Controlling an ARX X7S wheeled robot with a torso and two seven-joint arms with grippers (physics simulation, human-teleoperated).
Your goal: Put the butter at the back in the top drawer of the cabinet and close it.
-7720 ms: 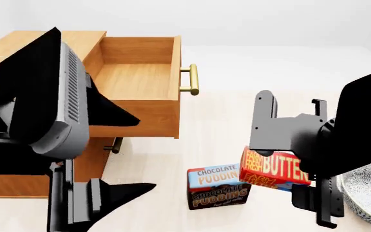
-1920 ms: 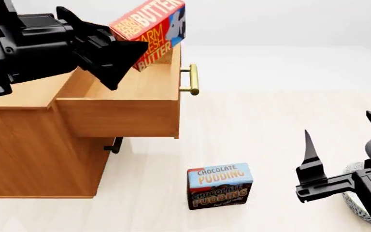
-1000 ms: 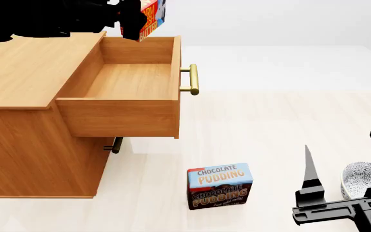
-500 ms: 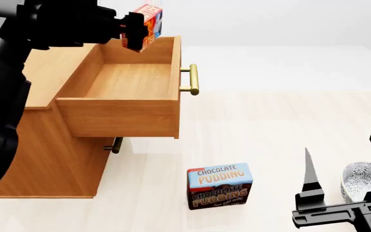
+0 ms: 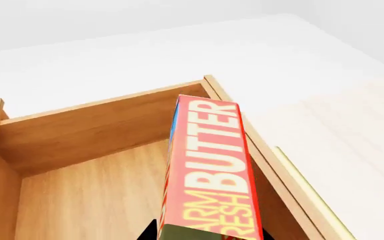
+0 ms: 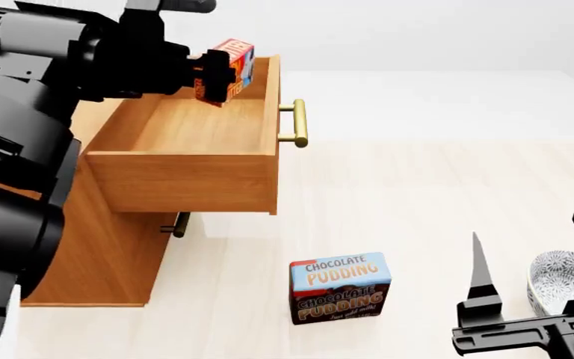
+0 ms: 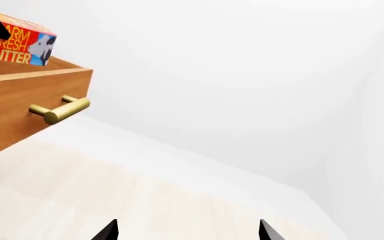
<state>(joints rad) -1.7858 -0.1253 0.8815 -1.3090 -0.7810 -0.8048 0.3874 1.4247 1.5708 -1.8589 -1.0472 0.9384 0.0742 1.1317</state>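
Clearly the black left gripper (image 6: 210, 75) has its jaws clamped on the small orange-red butter box with a blue side (image 6: 229, 69), and the box juts straight out ahead of them, its long axis running on from the jaws toward the front panel of the pulled-out top drawer of light-brown wood (image 6: 182, 176). Directly beneath the jaws lies the bare wooden floor of that drawer; the box hangs above it, near the front wall and the corner behind the brass bar handle (image 6: 298, 123), apparently clear of the wood. My judgement is that the coming move hinges on this vertical gap: the box must sink from the jaws into the drawer before release. On its red face the wrist view reads "BUTTER" with "ARM" and "RESH" beside it. Well away from these jaws, the black right gripper (image 6: 534, 288) sits with its jaws spread and empty, so the left arm is far nearer. Between the two stands a blue-and-brown box lettered "CHOCOLATE PUDDING" (image 6: 340, 287), below the light-brown wooden cabinet (image 6: 98, 254).
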